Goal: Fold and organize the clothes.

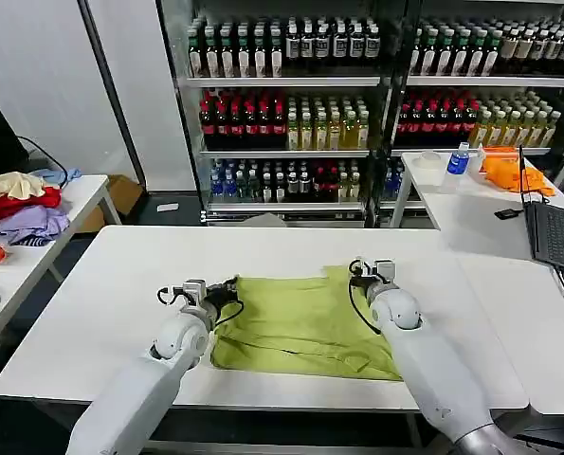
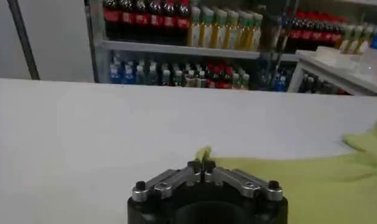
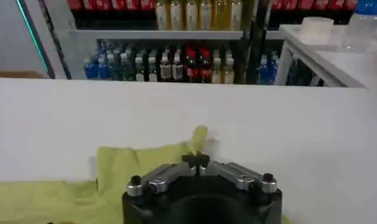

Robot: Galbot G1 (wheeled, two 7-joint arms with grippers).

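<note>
Left claw [image 1: 232, 287]: one, fingers pressed together on the far left corner of the T-shirt.
T-shirt [image 1: 300, 327]: one, lime, lying flat on the white table [image 1: 101, 303], between both claws.
Right claw [image 1: 359, 270]: one, pinched on the far right corner.

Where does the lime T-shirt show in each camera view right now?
Head view: T-shirt flat at the table's near middle, between both grippers.
Left wrist view: T-shirt to the right of the left gripper, a corner pinched in it.
Right wrist view: T-shirt, a corner pinched by the right gripper.
Shared landmark: the bottle shelves behind.
</note>
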